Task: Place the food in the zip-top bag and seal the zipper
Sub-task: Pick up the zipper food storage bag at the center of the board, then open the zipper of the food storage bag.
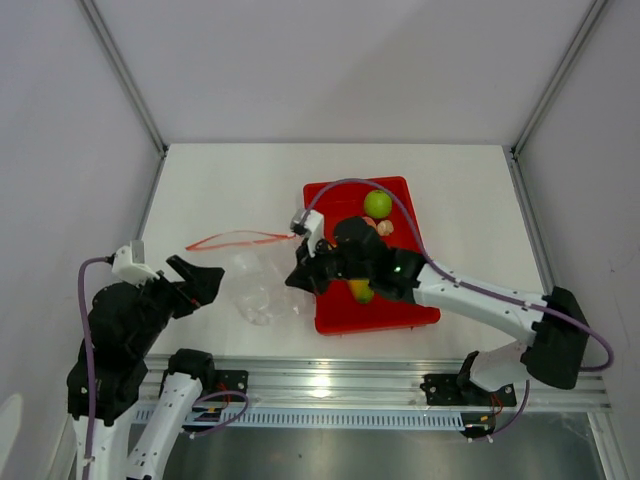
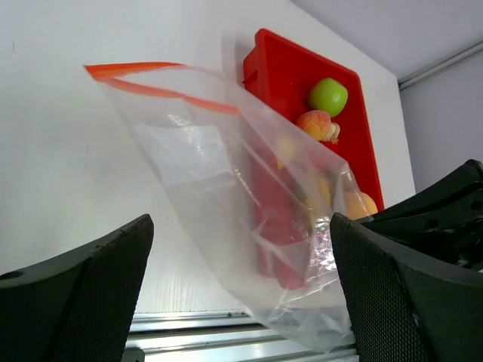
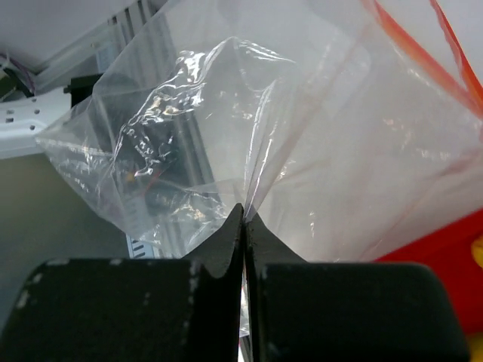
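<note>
The clear zip-top bag [image 1: 258, 283] hangs lifted left of the red tray [image 1: 415, 240], its orange-red zipper [image 1: 240, 238] at the far end with the mouth open. My right gripper [image 1: 301, 277] is shut on a fold of the bag's side [image 3: 243, 215]. My left gripper [image 1: 196, 281] is open, and the bag hangs clear of its fingers [image 2: 83, 302]. The food is in the tray: a green apple [image 1: 377, 203], a peach [image 1: 386, 228] and a yellow-green mango [image 1: 361, 291]. The left wrist view also shows an orange [image 2: 364, 204] through the bag. The bag holds no food.
The right arm [image 1: 470, 295] reaches across the tray's near half and hides part of it. The aluminium rail [image 1: 330, 372] runs along the table's near edge, just below the bag. White walls close in the back and both sides.
</note>
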